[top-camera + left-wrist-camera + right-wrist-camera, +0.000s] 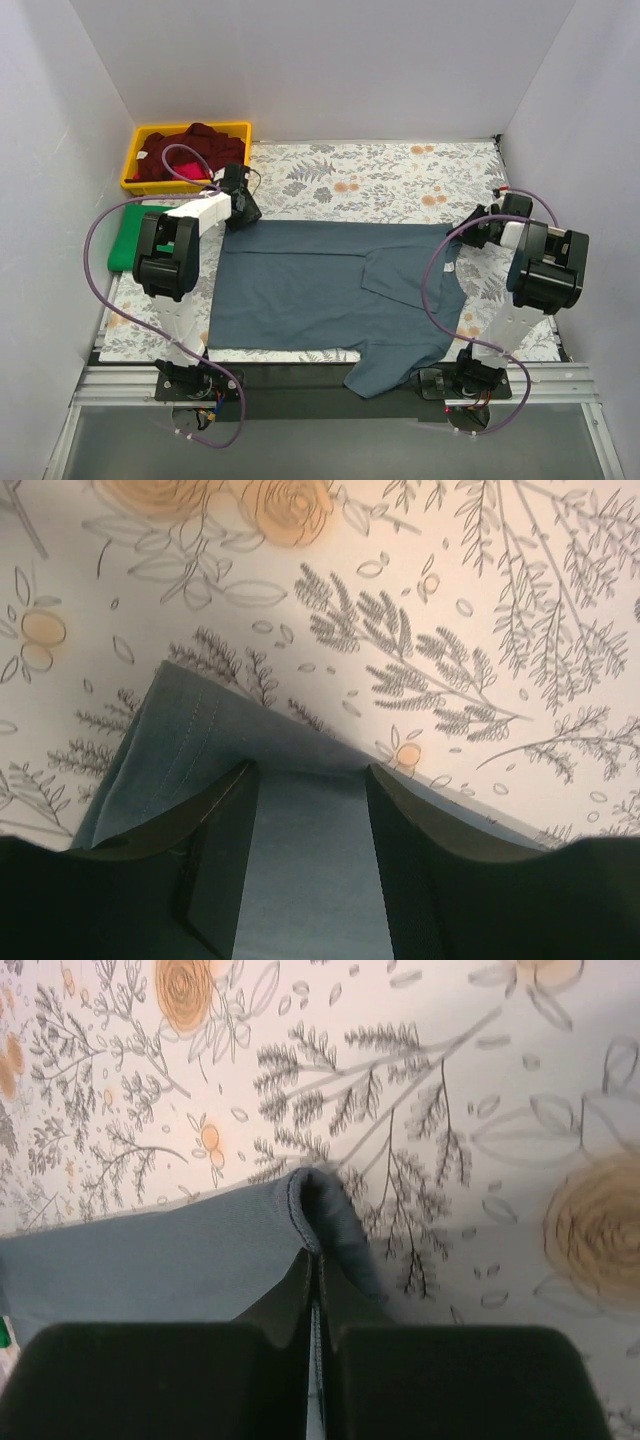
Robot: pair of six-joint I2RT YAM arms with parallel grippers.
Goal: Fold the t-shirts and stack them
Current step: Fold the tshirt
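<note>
The slate-blue t-shirt [330, 285] lies spread flat on the floral cloth, with one sleeve hanging over the near edge. My left gripper [241, 205] is at the shirt's far left corner. In the left wrist view it [310, 810] is half open, with the blue cloth [310, 880] creased between the fingers [215, 860]. My right gripper [481, 228] is at the shirt's far right corner. In the right wrist view it [318, 1270] is shut on a pinched fold of the shirt's stitched edge [312, 1205]. A dark red shirt [185, 150] and a pink one [190, 172] lie in the bin. A green shirt [124, 237] lies folded at the left.
The yellow bin [140, 135] stands at the far left corner, just behind my left arm. The floral table cloth [400, 180] covers the table behind the shirt. White walls close in on the left, back and right.
</note>
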